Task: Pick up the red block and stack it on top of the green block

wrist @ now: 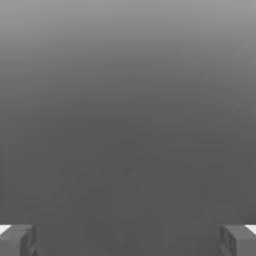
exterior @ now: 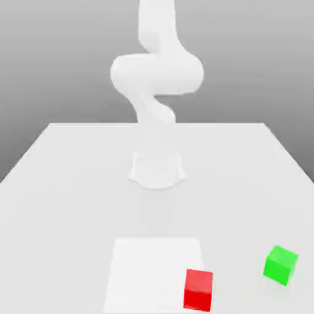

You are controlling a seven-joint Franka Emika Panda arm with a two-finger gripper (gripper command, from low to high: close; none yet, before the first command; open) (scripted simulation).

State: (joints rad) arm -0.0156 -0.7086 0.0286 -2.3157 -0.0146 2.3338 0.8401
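The red block (exterior: pixel 198 289) rests on the white table (exterior: pixel 67 184) near its front edge, on the right corner of a brighter square patch. The green block (exterior: pixel 281 265) sits on the table to the exterior view's right of the red one, a short gap apart and slightly farther back. In the hand view my gripper (wrist: pixel 128 240) is open: the grey fingertips (wrist: pixel 20 241) stand far apart with nothing between them, against a plain grey background. Neither block appears in that view.
The white arm (exterior: pixel 156 73) rises from its round base (exterior: pixel 157 170) at the middle of the table and folds high above it. A brighter white square patch (exterior: pixel 150 270) lies on the table in front of the base.
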